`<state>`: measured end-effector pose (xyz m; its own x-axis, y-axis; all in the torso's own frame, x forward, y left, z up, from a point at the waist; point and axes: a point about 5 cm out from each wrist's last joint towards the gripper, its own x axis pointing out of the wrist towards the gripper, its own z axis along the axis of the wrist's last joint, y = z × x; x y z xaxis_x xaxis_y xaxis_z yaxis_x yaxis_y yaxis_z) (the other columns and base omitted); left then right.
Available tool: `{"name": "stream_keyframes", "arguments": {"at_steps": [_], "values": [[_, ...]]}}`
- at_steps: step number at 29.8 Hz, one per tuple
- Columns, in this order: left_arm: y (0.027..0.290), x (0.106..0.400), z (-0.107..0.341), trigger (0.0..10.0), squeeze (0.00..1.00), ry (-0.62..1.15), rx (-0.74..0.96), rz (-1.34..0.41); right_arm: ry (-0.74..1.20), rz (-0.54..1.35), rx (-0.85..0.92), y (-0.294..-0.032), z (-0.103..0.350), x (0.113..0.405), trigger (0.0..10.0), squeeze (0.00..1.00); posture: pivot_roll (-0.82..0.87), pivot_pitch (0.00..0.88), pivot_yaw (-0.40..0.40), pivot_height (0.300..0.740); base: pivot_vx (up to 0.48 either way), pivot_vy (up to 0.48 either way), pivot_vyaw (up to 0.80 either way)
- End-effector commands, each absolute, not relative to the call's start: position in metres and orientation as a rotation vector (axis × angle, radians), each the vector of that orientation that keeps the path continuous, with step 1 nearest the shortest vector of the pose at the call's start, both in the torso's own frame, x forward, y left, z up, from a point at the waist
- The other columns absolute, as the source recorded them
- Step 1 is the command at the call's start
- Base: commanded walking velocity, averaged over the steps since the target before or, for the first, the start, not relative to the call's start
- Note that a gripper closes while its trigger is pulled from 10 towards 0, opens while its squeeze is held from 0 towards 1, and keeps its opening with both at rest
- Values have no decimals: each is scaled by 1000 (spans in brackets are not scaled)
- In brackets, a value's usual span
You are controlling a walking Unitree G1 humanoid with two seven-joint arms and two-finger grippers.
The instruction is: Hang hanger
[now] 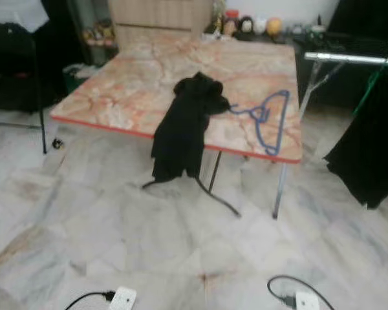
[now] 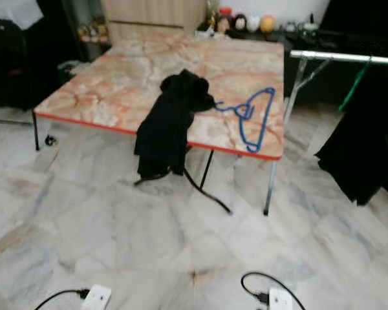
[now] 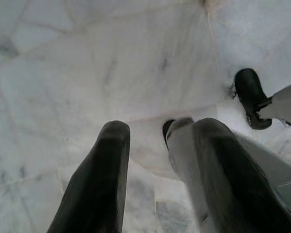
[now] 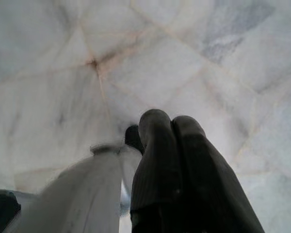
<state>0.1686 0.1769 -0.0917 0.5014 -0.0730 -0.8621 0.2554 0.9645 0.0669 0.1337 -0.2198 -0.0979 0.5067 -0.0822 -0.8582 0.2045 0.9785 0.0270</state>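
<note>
A blue wire hanger [image 1: 266, 119] lies flat on the marble-patterned table [image 1: 129, 97], near its right front corner. Beside it a black garment [image 1: 184, 126] is draped over the table's front edge, with cords trailing to the floor. At the far right a silver clothes rail [image 1: 352, 59] carries a dark hanging garment [image 1: 368, 155]. My left gripper [image 3: 157, 141] hangs open over the pale floor in the left wrist view. My right gripper [image 4: 172, 124] also hangs over the floor, its two fingers pressed together and holding nothing.
Two white parts of my arms with black cables hang over the marble floor close in front. A dark chair [image 1: 13, 71] stands at the left. Small objects line a shelf [image 1: 258, 27] behind the table. Open floor lies between me and the table.
</note>
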Motion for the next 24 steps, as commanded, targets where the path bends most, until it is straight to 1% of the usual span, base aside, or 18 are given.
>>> {"name": "stream_keyframes", "arguments": {"at_steps": [1,4,7,13,17,18,19,20,24], "values": [[182,163,-94,10000,0,1049,226,-207,1040,-175,157,-215,-100,129,10000,0,5,0,12,740,0,0,-775],[182,163,-94,10000,0,1047,251,-217,1040,-177,152,-215,-101,129,10000,0,5,0,13,740,0,0,-775],[183,163,-94,10000,0,1048,246,-215,1040,-178,151,-215,-101,129,10000,0,4,0,15,740,0,-309,-775],[183,163,-94,10000,0,1049,240,-212,1041,-178,151,-215,-101,129,10000,0,6,0,16,740,0,0,-767],[183,163,-94,10000,0,1050,243,-215,1023,-190,176,-214,-100,130,10000,0,7,0,17,740,0,0,-114],[183,163,-94,10000,0,1050,244,-216,1024,-189,176,-214,-100,130,10000,573,7,0,17,740,0,0,0],[183,163,-94,10000,0,1051,245,-216,1021,-190,179,-214,-100,130,10000,976,6,0,18,740,0,0,0],[183,163,-94,10000,0,1051,246,-217,1018,-192,185,-214,-100,130,10000,1000,6,0,18,740,0,0,0],[183,163,-94,10000,0,1051,246,-218,1017,-192,184,-214,-100,130,10000,1000,7,0,17,740,0,0,0]]}}
